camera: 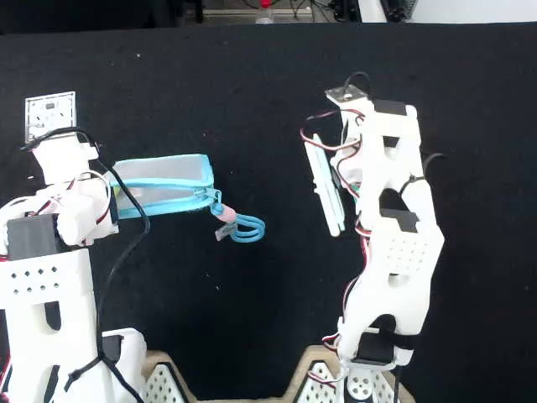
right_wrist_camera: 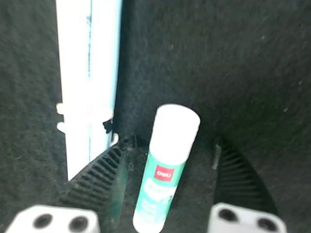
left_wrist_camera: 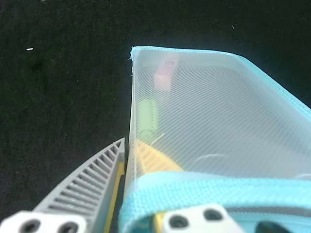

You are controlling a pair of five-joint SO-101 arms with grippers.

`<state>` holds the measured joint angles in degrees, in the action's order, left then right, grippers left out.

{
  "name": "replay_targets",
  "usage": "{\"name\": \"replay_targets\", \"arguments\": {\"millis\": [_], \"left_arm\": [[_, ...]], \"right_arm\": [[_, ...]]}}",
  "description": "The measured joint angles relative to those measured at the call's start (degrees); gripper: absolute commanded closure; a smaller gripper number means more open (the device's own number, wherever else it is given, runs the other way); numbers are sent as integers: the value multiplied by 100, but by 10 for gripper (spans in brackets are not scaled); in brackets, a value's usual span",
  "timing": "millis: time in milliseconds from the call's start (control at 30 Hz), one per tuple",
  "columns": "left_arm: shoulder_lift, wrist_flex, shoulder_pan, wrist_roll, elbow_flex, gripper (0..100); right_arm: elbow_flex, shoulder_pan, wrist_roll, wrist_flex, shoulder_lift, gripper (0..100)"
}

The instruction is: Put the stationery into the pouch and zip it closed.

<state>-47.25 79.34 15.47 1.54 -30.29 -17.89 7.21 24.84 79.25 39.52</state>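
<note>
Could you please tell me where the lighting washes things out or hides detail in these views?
High view: the black table swallows shadows; the white arms read bright. Right wrist view: the long white item is nearly blown out, the glue stick less so. Left wrist view: the pouch is evenly lit, contents faint through its mesh.

Print on the glue stick; nothing else legible

The glue stick [right_wrist_camera: 167, 160] has a green-and-white label [right_wrist_camera: 156, 191] with a small red patch [right_wrist_camera: 164, 172] of white letters, a brand mark. The paler print below the patch is too blurred to read. On the left arm, a white plate [camera: 50, 112] bears marks too small to read.
</note>
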Motion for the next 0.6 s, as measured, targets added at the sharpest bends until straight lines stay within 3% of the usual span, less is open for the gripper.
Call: {"name": "replay_targets", "arguments": {"millis": [133,300,600], "left_arm": [[0,0,0,0,0,970],[0,0,0,0,0,970],[0,0,0,0,0,970]], "right_arm": [[-202,26,-273,-62,149,996],[-369,176,-554,-114,158,988],[-369,105,-492,791,-659,988]]}}
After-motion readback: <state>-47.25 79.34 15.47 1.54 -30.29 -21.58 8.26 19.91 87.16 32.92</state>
